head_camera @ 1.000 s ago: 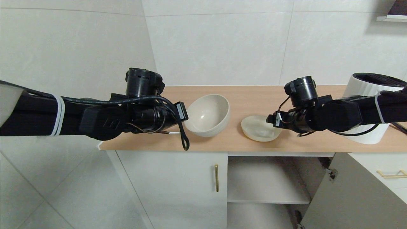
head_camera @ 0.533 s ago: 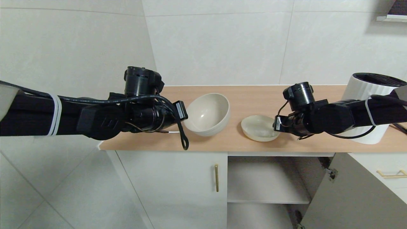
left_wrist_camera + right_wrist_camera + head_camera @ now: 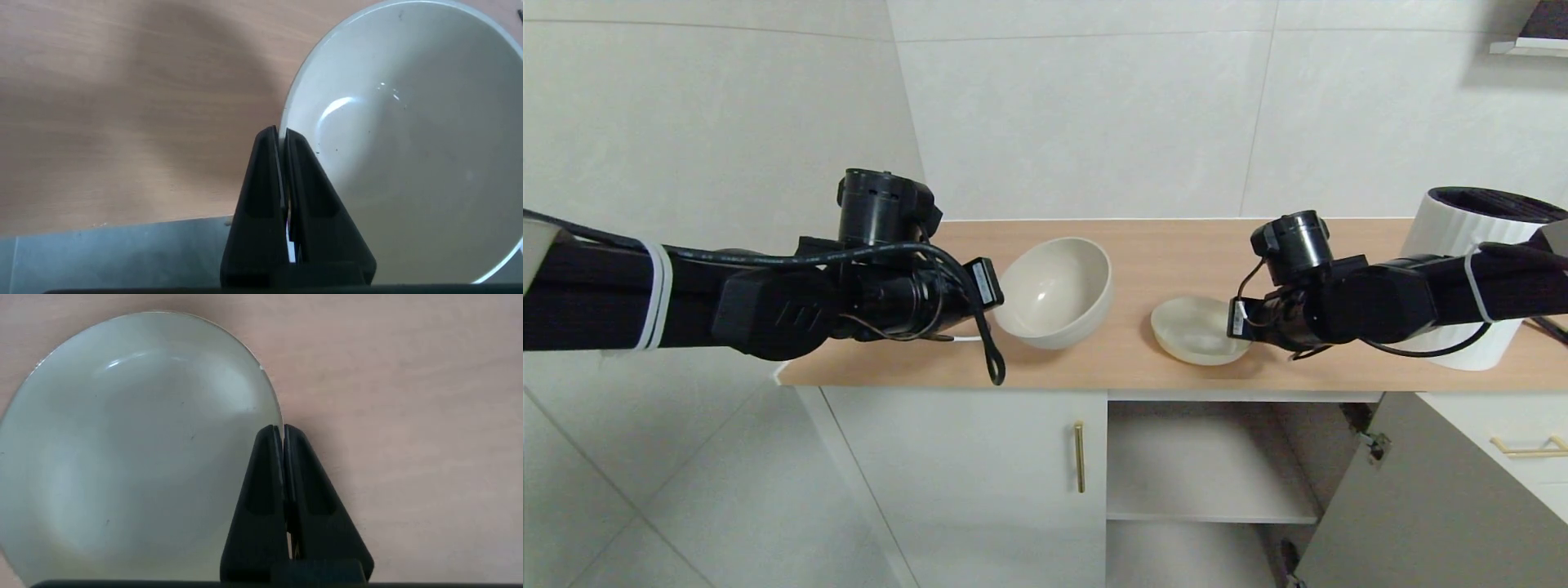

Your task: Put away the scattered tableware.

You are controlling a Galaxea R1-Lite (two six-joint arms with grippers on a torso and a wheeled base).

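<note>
Cream-coloured deep round bowl (image 3: 1058, 290): on the left part of the light wooden countertop (image 3: 1168, 245), tipped so that its mouth faces the robot. Left gripper (image 3: 283, 135): black fingers pressed together on the bowl's left rim, one inside the wall and one outside. Whether the bowl's base touches the wood cannot be told.

Pale translucent shallow dish (image 3: 1199, 329): on the same countertop, right of the bowl and apart from it, near the front edge. Right gripper (image 3: 283, 433): black fingers pinched on the dish's right rim.

White ribbed cylindrical container (image 3: 1445, 220): upright at the countertop's right end, behind the right arm.

White cabinet below the countertop: closed door with a slim gold bar handle (image 3: 1079, 456). Beside it is an open compartment with one white shelf (image 3: 1209, 498). The compartment's door (image 3: 1405, 506) stands swung outward at the right.
</note>
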